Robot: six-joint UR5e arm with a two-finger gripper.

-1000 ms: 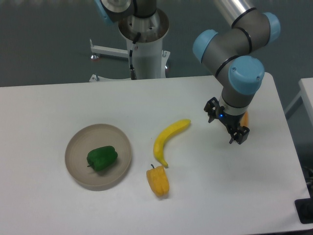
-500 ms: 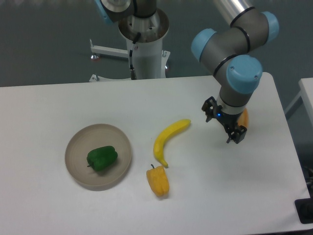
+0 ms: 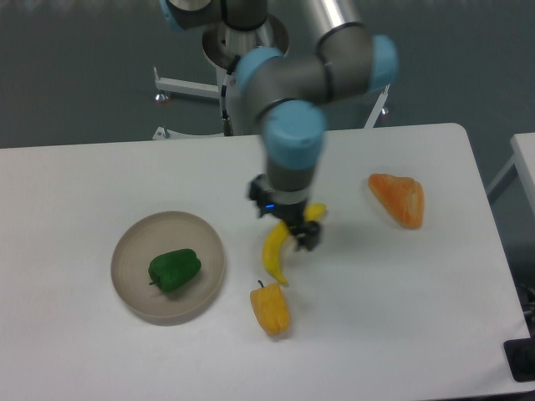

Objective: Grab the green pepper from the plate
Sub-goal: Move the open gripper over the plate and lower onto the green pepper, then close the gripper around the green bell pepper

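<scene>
The green pepper (image 3: 175, 269) lies in the middle of the round beige plate (image 3: 134, 241) at the left of the table. My gripper (image 3: 283, 222) hangs over the upper part of a banana, well to the right of the plate and apart from the pepper. Its fingers point down, stand apart and hold nothing.
A yellow banana (image 3: 277, 252) lies under the gripper. A yellow-orange pepper (image 3: 270, 309) sits just below the banana. An orange wedge-shaped piece (image 3: 399, 199) lies at the right of the table. The arm's base (image 3: 247, 75) stands behind the far table edge.
The arm has swung left from the right side of the table to above the banana, uncovering the orange piece. The pepper and plate have not moved.
</scene>
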